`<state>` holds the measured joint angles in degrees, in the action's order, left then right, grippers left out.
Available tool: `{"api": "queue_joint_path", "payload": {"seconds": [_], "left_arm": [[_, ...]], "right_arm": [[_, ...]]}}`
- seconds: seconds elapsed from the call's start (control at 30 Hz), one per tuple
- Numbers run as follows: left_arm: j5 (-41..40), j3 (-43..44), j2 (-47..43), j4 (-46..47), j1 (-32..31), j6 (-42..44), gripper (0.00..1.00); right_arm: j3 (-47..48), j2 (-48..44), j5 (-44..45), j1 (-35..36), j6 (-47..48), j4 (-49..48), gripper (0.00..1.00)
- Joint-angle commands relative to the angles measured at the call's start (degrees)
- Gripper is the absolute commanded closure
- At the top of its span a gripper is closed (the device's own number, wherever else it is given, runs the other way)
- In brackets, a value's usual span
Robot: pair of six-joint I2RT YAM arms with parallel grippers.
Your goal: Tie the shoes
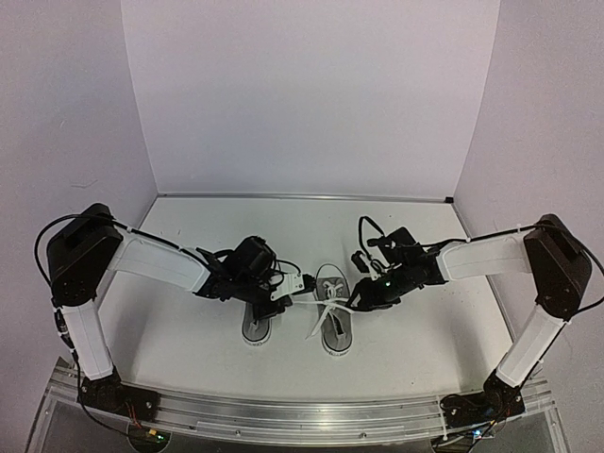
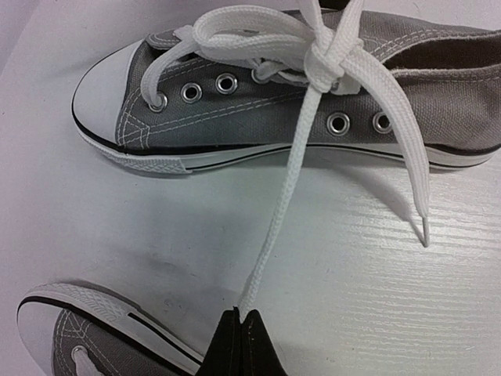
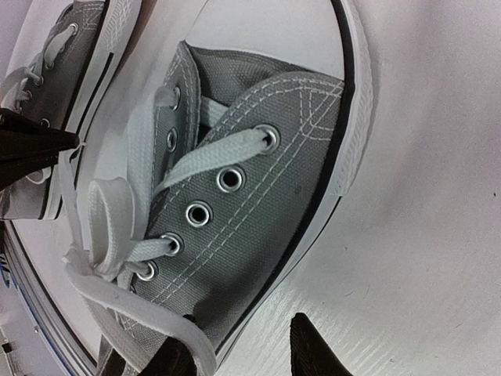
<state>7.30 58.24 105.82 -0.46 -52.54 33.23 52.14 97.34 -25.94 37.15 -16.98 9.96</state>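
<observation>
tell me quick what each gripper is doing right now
left gripper: shut on the flat white lace of the grey canvas sneaker.
right gripper: open, clamping nothing.

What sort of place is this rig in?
Most likely a lab test booth: a white tabletop, plain white walls closing three sides, and an aluminium mounting rail at the near edge.

Sneaker: grey canvas low-top sneaker [image 3: 258, 180], white rubber sole, on the white table [image 3: 423, 258].
Laces: white flat laces [image 3: 117, 211] through silver eyelets, one loop loose.
Gripper: right gripper [image 3: 239, 337], black jaws apart, astride the sole's edge.
Left: matching grey sneaker [image 3: 70, 55].
</observation>
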Motion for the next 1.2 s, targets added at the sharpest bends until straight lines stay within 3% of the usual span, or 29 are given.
{"api": "queue_joint_path", "payload": {"seconds": [0.0, 0.63, 0.97, 1.17], "left_arm": [[-1.1, -0.9, -3.1, -1.8, 0.8, 1.0, 1.0], [-1.9, -1.5, -3.9, -4.1, 1.7, 1.5, 1.0], [1.5, 0.4, -2.9, -4.0, 1.6, 1.6, 1.0], [1.8, 0.1, -3.0, -4.1, 1.6, 1.6, 1.0]], "right_arm": [[2.2, 0.7, -0.3, -0.1, 0.7, 0.2, 0.62], [2.7, 0.6, -1.8, 0.0, 1.1, 0.2, 0.6], [5.3, 2.2, -3.0, 0.1, 2.9, 0.9, 0.59], [6.1, 3.1, -2.5, 0.0, 3.7, 2.1, 0.64]]}}
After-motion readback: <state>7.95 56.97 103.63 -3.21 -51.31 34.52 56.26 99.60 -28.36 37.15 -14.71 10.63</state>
